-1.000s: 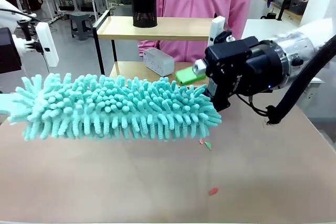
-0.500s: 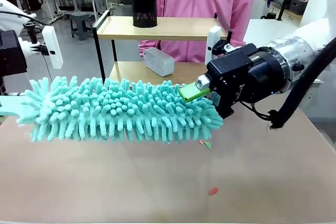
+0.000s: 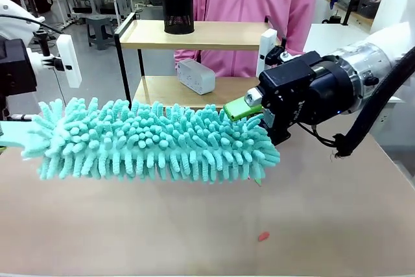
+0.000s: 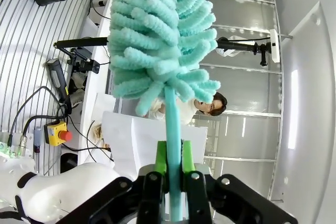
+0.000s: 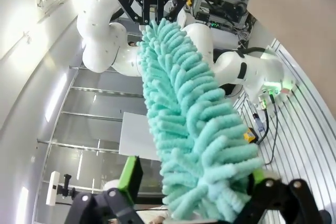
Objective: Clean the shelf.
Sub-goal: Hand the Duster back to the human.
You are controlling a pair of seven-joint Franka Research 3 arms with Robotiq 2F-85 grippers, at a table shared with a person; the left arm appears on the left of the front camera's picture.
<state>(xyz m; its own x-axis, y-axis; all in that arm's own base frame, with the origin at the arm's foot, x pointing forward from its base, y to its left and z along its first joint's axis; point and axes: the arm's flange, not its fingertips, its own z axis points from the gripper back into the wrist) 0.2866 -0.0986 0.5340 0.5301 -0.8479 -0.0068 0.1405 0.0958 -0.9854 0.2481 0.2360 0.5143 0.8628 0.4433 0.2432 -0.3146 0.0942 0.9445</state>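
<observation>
Left gripper (image 4: pixel 171 167) clenched on duster (image 3: pixel 155 139) handle; right gripper (image 5: pixel 191 190) straddling its fluffy tip, grasp unclear; shelf (image 3: pixel 194 34) behind.

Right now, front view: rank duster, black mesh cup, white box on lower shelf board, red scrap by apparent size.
1. duster, though nearest the camera
2. black mesh cup
3. white box, close to the cup and unsure
4. red scrap

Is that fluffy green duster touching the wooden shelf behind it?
No. In the front view the duster overlaps the shelf in the picture, but is held in the air well in front of it.
</observation>
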